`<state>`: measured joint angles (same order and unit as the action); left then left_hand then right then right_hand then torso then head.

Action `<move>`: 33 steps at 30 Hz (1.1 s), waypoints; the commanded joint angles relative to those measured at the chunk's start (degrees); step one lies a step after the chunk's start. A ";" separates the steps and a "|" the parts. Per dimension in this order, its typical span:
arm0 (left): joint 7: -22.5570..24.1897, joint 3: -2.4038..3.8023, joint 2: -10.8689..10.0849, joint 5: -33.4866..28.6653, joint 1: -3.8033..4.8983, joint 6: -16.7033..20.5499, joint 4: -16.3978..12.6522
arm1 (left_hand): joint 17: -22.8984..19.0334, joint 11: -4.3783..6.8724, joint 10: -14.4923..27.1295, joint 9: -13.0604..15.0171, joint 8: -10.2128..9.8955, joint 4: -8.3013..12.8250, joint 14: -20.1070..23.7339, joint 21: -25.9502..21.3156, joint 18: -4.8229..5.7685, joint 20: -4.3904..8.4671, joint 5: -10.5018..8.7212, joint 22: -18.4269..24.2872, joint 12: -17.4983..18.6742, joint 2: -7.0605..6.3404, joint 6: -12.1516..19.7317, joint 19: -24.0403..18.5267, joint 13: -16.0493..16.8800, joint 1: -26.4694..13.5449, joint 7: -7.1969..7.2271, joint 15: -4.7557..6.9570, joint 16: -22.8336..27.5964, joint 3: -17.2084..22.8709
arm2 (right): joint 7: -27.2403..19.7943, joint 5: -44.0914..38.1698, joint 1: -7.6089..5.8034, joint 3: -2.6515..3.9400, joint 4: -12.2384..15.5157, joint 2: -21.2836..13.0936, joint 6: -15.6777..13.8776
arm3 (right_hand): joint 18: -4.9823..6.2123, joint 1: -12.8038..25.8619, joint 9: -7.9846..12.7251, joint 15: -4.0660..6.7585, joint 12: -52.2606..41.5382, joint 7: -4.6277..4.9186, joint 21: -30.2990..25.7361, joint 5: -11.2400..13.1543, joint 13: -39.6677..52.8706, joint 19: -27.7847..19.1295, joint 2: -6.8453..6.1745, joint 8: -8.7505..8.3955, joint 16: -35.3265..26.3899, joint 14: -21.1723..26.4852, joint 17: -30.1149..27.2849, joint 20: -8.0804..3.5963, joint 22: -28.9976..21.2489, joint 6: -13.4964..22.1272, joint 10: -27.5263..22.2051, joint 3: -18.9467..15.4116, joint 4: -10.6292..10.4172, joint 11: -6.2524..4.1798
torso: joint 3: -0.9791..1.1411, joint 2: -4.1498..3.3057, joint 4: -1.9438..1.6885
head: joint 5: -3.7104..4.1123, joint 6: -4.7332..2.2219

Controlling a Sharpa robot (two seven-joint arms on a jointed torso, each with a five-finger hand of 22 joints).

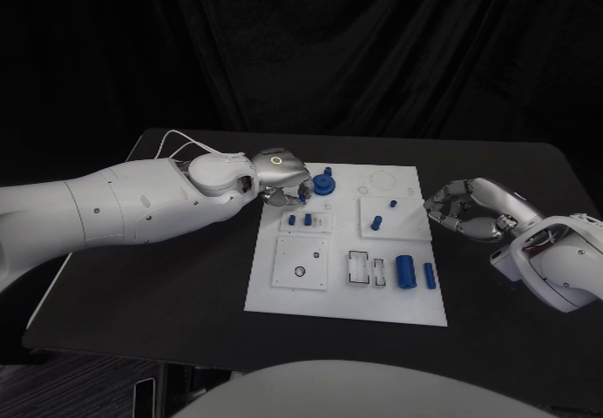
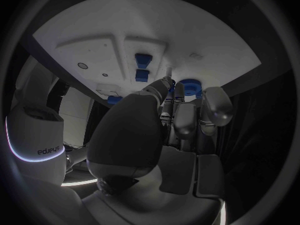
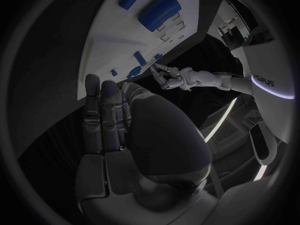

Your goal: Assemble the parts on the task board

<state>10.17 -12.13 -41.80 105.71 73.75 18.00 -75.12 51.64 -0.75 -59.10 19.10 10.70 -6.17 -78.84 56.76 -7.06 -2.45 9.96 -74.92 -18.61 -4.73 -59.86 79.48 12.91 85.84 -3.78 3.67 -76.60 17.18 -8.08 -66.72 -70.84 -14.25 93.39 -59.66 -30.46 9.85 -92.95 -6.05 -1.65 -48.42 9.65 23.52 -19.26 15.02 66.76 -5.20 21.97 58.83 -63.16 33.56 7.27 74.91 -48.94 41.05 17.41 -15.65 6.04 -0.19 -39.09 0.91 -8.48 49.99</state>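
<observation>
Left hand (image 1: 279, 178) over the board's (image 1: 287, 296) far edge; its grip unclear. Right hand (image 1: 471, 209) curled, empty. Cylinder (image 1: 406, 270) lies lengthwise near-to-far.

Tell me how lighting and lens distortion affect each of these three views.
Head view: dark room and table, the white task board stands out evenly lit, edges straight. Left wrist view: fisheye bends the board's edges into curves; the left hand is dim against the bright board. Right wrist view: same circular distortion, right hand in shade, board rim curved.
</observation>
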 commanded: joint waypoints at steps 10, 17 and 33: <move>-0.72 0.04 0.44 -0.02 -0.64 -0.70 0.32 | -0.37 -0.06 -0.46 1.78 -0.38 0.02 0.52 -0.62 0.75 -0.09 -0.38 -5.55 0.36 0.14 0.44 -0.29 -0.06 -0.46 0.01 -0.04 0.33 0.51 | 0.74 -0.11 0.21 0.02 -0.12 0.16 0.37 | 0.54 -0.10 -0.05 0.16 -0.08 -0.11 0.35 -0.31 -0.12 0.19 -0.27 0.34 -0.20 -0.42 0.02 -0.01 1.44 -0.40 0.38 0.32 0.04 -0.14 | -0.09 0.00 -0.03 | 0.12 0.01; -1.79 0.04 0.74 -0.02 -0.74 -0.17 0.73 | -0.56 -0.09 -0.68 1.79 -0.50 0.11 0.63 -0.78 0.73 -0.11 -0.37 -5.54 0.43 0.13 0.53 -0.35 -0.02 -0.39 -0.05 -0.05 0.45 0.59 | 0.75 -0.11 0.21 0.02 -0.12 0.17 0.39 | 0.54 -0.10 -0.05 0.16 -0.08 -0.11 0.35 -0.31 -0.12 0.19 -0.27 0.34 -0.20 -0.42 0.02 -0.01 1.44 -0.40 0.38 0.32 0.04 -0.14 | -0.08 -0.04 -0.05 | 0.21 0.01; -2.81 0.05 1.65 -0.02 -1.41 -0.05 1.18 | -0.96 -0.25 -1.04 1.77 -0.90 0.35 0.87 -1.25 0.68 -0.16 -0.12 -5.48 0.70 0.15 0.91 -0.53 0.06 -0.21 -0.23 -0.13 0.73 0.82 | 0.85 -0.11 0.22 0.02 -0.19 0.36 0.75 | 0.54 -0.09 -0.05 0.17 -0.04 -0.11 0.37 -0.31 -0.15 0.19 -0.26 0.35 -0.26 -0.41 -0.09 -0.02 1.44 -0.43 0.44 0.38 0.04 -0.14 | -0.03 -0.03 0.05 | 0.40 0.01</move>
<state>7.58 -12.06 -40.38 105.70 72.59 17.85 -73.93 50.69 -0.95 -59.68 20.98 10.19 -5.76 -78.41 55.65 -7.07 -2.60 9.92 -74.91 -18.12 -4.74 -59.45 79.32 12.90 85.85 -3.99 3.67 -76.06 17.59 -8.04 -66.72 -70.77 -14.26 93.20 -59.33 -30.15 9.85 -92.95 -6.04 -1.65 -48.42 9.65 23.52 -19.26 14.97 66.76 -5.20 21.97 58.83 -63.16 33.52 7.27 74.94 -48.94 41.05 17.41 -15.65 6.04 -0.25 -39.15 0.93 -8.04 49.99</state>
